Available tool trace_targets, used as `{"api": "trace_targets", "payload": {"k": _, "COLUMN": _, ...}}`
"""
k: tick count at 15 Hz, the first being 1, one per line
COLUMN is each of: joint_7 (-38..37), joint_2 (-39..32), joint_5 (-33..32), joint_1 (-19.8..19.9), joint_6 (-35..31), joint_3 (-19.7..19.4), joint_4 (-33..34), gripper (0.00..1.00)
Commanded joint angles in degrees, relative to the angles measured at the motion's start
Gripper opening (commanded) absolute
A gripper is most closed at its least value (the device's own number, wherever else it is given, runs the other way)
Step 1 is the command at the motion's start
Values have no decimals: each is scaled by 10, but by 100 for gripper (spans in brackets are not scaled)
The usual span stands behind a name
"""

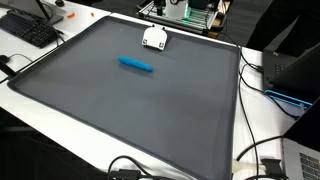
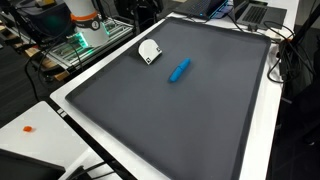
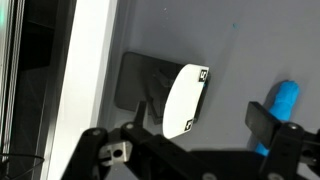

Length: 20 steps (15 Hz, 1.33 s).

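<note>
In the wrist view my gripper is open and empty, with one dark finger at the left and one at the right. It hovers over a white rounded object with two small black marks, which lies on the grey mat. A blue marker-like stick lies to the right of it, partly hidden behind the right finger. Both exterior views show the white object near the mat's edge and the blue stick a short way from it. The gripper shows near the top of the exterior views.
The grey mat covers a white table. A keyboard lies beside it. A laptop and cables lie on the other side. A green-lit rack stands behind the white object. A small orange item lies on the table.
</note>
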State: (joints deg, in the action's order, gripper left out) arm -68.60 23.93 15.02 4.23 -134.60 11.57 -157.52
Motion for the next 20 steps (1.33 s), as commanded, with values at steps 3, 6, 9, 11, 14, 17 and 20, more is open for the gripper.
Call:
{"api": "trace_targets", "payload": {"k": 3, "joint_7": -6, "joint_2": -27, "joint_5": -8, "joint_1": -11, "joint_6": -29, "joint_3": -16, "joint_4": 1, "gripper": 100}}
{"api": "trace_targets", "payload": {"k": 6, "joint_7": -3, "joint_2": -51, "joint_5": -8, "joint_1": -13, "joint_6": -44, "joint_3": -18, "joint_4": 1, "gripper": 100}}
{"api": "trace_targets", "payload": {"k": 9, "joint_7": -7, "joint_2": -84, "joint_5": -20, "joint_1": -10, "joint_6": -66, "joint_3": -19, "joint_4": 0, "gripper": 100}}
{"api": "trace_targets", "payload": {"k": 11, "joint_7": -6, "joint_2": -105, "joint_5": -24, "joint_1": -10, "joint_6": -86, "joint_3": -23, "joint_4": 0, "gripper": 100}}
{"api": "trace_targets", "payload": {"k": 14, "joint_7": -3, "joint_2": -132, "joint_5": -25, "joint_1": -13, "joint_6": -111, "joint_3": -30, "joint_4": 0, "gripper": 100}}
{"api": "trace_targets", "payload": {"k": 17, "joint_7": -6, "joint_2": -158, "joint_5": -26, "joint_1": -16, "joint_6": -133, "joint_3": -35, "joint_4": 0, "gripper": 100}}
{"api": "trace_targets", "payload": {"k": 20, "joint_7": -10, "joint_2": -178, "joint_5": -29, "joint_1": -20, "joint_6": -159, "joint_3": -39, "joint_4": 1, "gripper": 100}}
